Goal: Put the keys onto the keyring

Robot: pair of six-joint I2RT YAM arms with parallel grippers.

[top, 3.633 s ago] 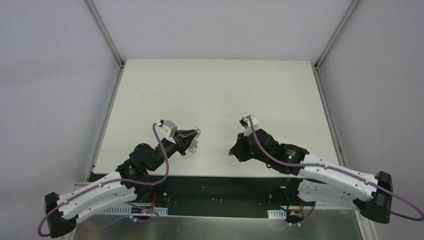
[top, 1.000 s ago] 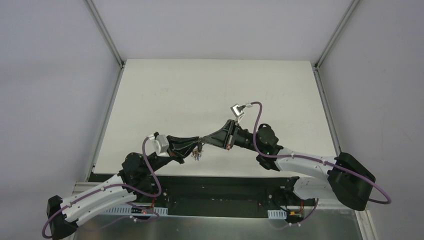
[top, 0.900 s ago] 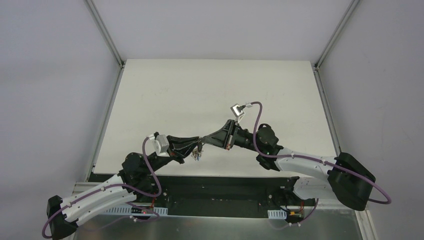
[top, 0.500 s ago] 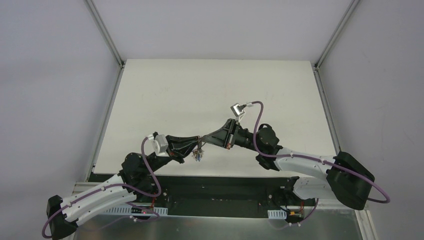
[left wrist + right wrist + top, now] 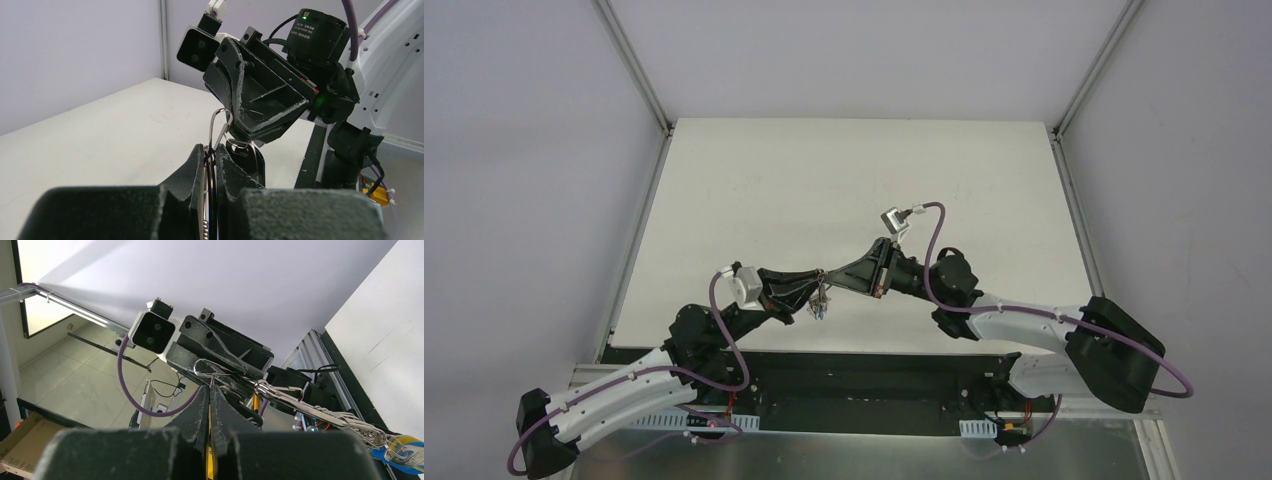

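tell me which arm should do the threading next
Right. The right gripper is shut on a key with its tips at the keyring; the left gripper is clamping that ring, so it should just hold steady.

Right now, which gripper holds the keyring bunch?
The left gripper: the keyring sits in its fingertips, keys dangling; the right gripper pinches only something yellow.

In the top view, the left hand (image 5: 812, 289) and right hand (image 5: 842, 279) meet tip to tip at lower centre of the frame, over the near part of the surface (image 5: 854, 180). The keyring (image 5: 822, 276) stands between them, in the left hand's fingers. A bunch of keys (image 5: 820, 308) hangs below it. A key (image 5: 210, 467) sits between the right hand's fingers.
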